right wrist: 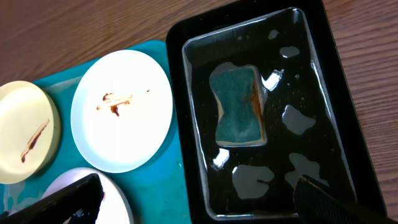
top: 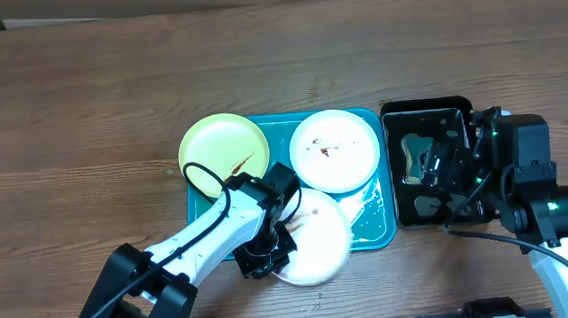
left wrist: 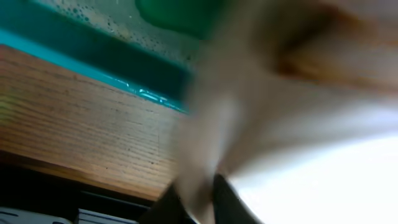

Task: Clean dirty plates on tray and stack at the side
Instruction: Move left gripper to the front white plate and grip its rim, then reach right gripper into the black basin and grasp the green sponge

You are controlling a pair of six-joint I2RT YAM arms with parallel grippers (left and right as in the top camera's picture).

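From the overhead camera the whole scene is seen: the teal tray (top: 373,223), of smooth plastic with rounded corners and a low rim, lies in the middle of the wooden table (top: 79,93). On its far left part sits the round yellow-green plate (top: 223,151) with one brown streak, and on its far right part the white plate with smears (top: 335,150). The front white plate (top: 318,247) reaches out over the near rim of the tray, and the left gripper (top: 264,253) is at its left edge. Its fingers are closing on the plate. The left wrist camera is strongly blurred and gives only the wet tray rim (left wrist: 93,53), the wood grain (left wrist: 81,118) and a white blur that seems to be this plate (left wrist: 323,174). The right wrist camera shows what the overhead view hides under the arm: the black tub (right wrist: 339,93) just to the right of the tray holds shallow water (right wrist: 292,118) and a green sponge (right wrist: 239,106), with narrowed sides and a brown stain. The right gripper (right wrist: 199,190) hangs above the tub with fingers wide apart and holds nothing.
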